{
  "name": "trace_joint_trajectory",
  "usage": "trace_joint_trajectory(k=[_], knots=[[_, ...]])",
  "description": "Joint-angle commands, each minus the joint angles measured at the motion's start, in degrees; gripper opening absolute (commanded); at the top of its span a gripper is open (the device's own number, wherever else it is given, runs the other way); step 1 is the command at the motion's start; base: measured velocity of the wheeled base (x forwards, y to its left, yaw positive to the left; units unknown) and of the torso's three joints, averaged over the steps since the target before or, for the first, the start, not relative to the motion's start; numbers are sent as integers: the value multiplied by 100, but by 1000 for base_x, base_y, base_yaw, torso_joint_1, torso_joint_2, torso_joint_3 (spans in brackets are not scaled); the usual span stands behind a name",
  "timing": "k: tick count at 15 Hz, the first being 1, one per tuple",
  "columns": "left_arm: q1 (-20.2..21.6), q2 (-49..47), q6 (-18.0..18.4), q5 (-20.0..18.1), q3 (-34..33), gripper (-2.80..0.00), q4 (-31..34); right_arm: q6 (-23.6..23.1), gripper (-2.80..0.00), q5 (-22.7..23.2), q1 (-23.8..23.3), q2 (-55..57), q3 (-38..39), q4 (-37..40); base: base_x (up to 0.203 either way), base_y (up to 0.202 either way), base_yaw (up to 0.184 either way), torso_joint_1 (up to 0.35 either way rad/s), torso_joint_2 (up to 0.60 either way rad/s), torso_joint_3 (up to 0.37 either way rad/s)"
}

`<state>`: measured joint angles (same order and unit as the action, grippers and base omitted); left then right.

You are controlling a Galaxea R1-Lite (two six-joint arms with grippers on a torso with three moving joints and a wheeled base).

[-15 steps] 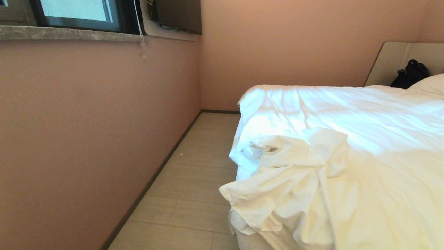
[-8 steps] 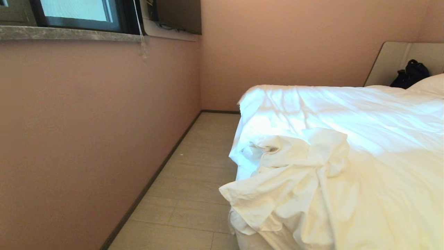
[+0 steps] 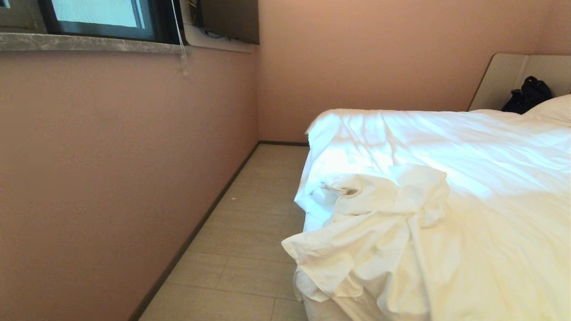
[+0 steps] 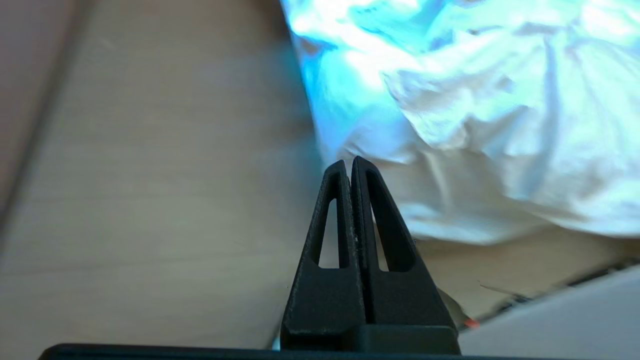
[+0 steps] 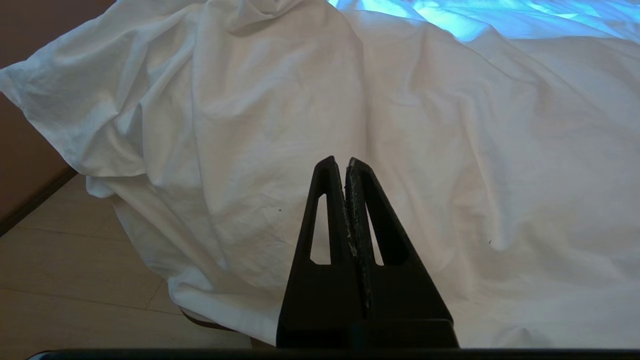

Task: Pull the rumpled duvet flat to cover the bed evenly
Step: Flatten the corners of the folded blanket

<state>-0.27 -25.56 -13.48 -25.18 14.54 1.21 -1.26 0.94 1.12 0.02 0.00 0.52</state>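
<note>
Beside bed (image 3: 504, 80) | duvet (image 3: 379, 232) bunched | wrist views only: both fingers closed

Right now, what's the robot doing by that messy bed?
It is getting ready to tidy the bed. The white duvet is bunched into a rumpled heap at the near corner and hangs over the edge toward the floor. Nothing is being held yet. The left claw is shut and hangs over the floor beside that heap. The right claw is shut too, pointing at the duvet without gripping it.
</note>
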Motion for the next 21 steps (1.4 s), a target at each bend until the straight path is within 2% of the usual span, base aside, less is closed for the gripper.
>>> trace_joint_trajectory(k=[1, 10, 13, 16, 19, 21], knots=[[0, -865, -36, -144, 48, -280, -77, -6, -280, 3, 2, -2, 0, 0, 0, 0, 0, 0, 0, 0], [-7, -4202, -49, -1222, 399, -280, -1549, -6, -280, 3, 2, -2, 0, 0, 0, 0, 0, 0, 0, 0], [-41, -4974, -60, -1600, 531, -280, -2071, -6, -280, 3, 2, -2, 0, 0, 0, 0, 0, 0, 0, 0], [-202, -5635, -65, -1658, 743, -280, -2319, -6, -280, 3, 2, -2, 0, 0, 0, 0, 0, 0, 0, 0], [-553, -6157, -84, -1625, 936, -280, -2604, -6, -280, 3, 2, -2, 0, 0, 0, 0, 0, 0, 0, 0], [-845, -6580, -227, -1588, 1120, -280, -2941, -6, -280, 3, 2, -2, 0, 0, 0, 0, 0, 0, 0, 0]])
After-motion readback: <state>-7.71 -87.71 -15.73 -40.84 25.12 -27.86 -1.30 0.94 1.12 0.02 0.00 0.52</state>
